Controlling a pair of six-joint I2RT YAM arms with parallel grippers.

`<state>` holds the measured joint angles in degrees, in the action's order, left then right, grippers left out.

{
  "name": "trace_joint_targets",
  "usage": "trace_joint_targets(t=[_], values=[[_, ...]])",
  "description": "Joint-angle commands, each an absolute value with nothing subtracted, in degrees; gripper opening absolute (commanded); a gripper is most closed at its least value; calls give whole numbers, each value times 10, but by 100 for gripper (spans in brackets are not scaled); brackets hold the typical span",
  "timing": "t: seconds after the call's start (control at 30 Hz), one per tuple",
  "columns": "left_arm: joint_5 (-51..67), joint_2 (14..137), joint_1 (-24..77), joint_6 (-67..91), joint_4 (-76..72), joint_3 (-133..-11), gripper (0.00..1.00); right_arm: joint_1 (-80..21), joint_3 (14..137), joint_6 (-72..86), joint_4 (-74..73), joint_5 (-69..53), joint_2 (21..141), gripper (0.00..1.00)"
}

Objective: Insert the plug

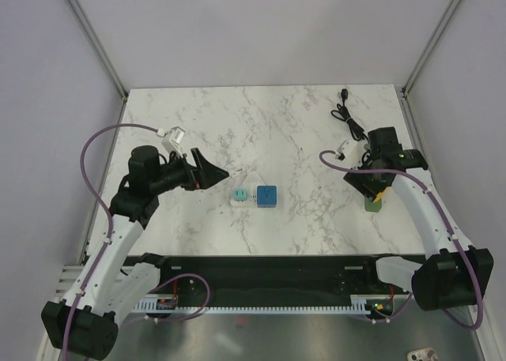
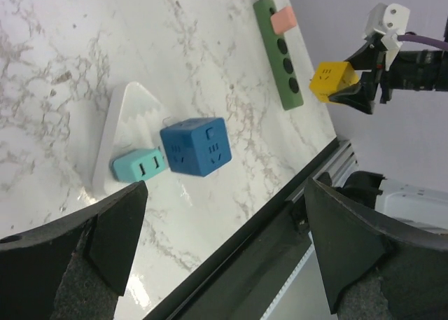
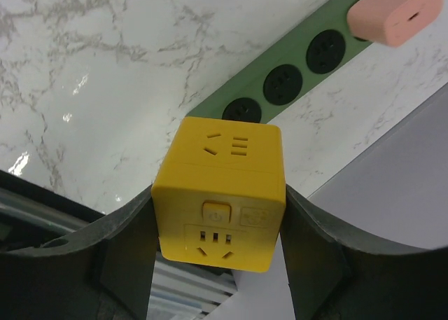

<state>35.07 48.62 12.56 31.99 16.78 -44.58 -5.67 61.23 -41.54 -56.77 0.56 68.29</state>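
On the worktop (image 3: 105, 54) below my right gripper (image 3: 220, 225) the green power strip (image 3: 302, 69) lies unheld; an off-centre push could skate it. The yellow cube plug (image 3: 220, 194), clamped in that gripper, hides its prongs, inviting a miss. My left gripper (image 2: 224, 197) gapes empty.

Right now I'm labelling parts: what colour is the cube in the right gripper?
Yellow cube; right wrist view shows it best.

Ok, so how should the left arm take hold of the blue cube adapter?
Probably best to grip the blue cube adapter across its near and far flat faces, coming straight down from above with the jaws open. The teal plug lies close beside its left face, so that side looks blocked.
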Motion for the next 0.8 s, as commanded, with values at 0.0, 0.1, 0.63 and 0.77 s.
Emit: trace_joint_targets(t=[0.0,0.1,0.63,0.77], values=[[315,461,129,257,185,-433,100,-55,603,-482,-608,25,657,0],[322,437,135,262,178,-429,100,-52,620,-519,-632,41,678,0],[365,428,109,281,159,-410,100,-4,745,-636,-686,97,830,0],[380,426,98,290,143,-403,100,18,733,-649,-689,66,817,0]])
